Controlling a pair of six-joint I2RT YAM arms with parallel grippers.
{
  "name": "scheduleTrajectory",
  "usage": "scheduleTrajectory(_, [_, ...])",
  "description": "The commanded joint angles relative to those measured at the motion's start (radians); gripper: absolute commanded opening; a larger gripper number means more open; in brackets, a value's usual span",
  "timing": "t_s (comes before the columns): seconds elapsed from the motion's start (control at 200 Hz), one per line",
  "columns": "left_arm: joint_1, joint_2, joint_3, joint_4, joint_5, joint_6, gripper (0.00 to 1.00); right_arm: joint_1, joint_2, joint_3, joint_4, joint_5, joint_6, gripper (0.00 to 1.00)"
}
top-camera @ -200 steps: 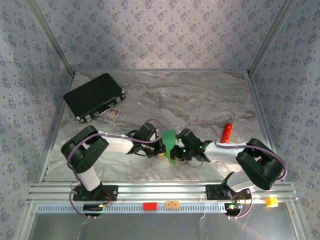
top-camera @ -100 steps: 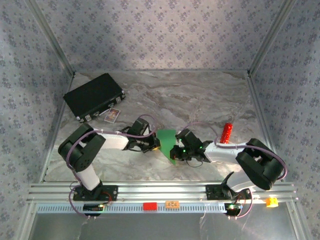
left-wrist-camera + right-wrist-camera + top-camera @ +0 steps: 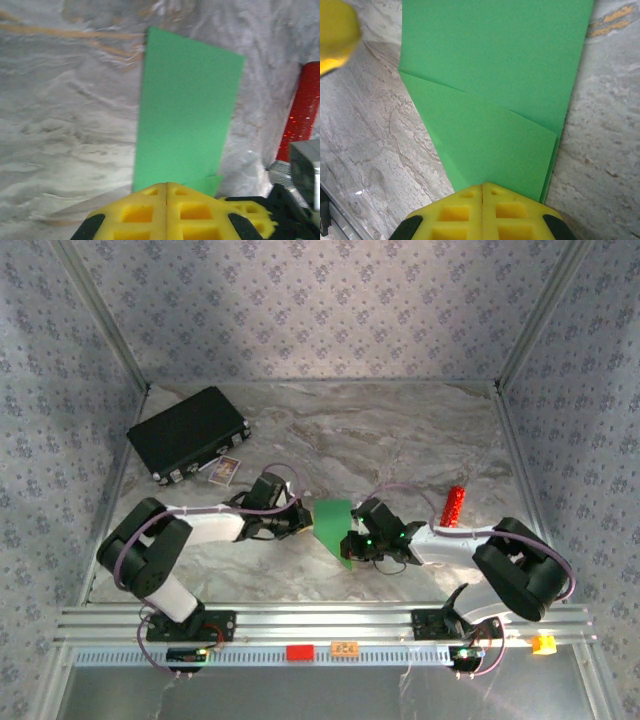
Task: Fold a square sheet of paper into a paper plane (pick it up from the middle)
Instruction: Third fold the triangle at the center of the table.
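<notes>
While right hand (image 3: pixel 482 187) pinches the square sheet of paper (image 3: pixel 495 75) at its near end, long axis running straight ahead, left hand (image 3: pixel 166 186) sits pads-together beside the sheet's edge, apparently empty.

left tool (image 3: pixel 166 189) pads together | right tool (image 3: pixel 482 189) clamped on paper (image 3: pixel 495 60) | both arms low, reaching inward

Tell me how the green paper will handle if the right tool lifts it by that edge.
Likely floppy: the square sheet of paper is thin and pinched at one end by the right tool, so the far end should droop. Probably very light; its fold may spring open.
</notes>
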Motion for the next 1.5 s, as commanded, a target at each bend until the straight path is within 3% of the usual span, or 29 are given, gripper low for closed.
scheduleTrajectory(0.0, [-0.028,-0.027,-0.005,0.033,-0.016,0.04,0.05,-0.01,0.018,-0.039,-0.142,0.06,-0.022,0.01])
scheduleTrajectory(0.255, [-0.082,0.094,0.01,0.125,0.056,0.017,0.03,-0.011,0.016,-0.039,-0.14,0.061,-0.018,0.02])
scheduleTrajectory(0.675, [-0.083,0.129,-0.009,0.015,-0.028,0.023,0.0,0.011,-0.052,0.068,-0.103,-0.018,-0.028,0.04])
scheduleTrajectory(1.074, [-0.085,0.136,-0.006,0.017,-0.025,0.026,0.0,0.04,0.168,0.19,-0.043,-0.062,-0.028,0.05])
scheduleTrajectory(1.494, [-0.084,0.169,-0.003,0.022,-0.026,0.025,0.0,0.036,0.067,0.011,0.003,-0.078,0.003,0.1])
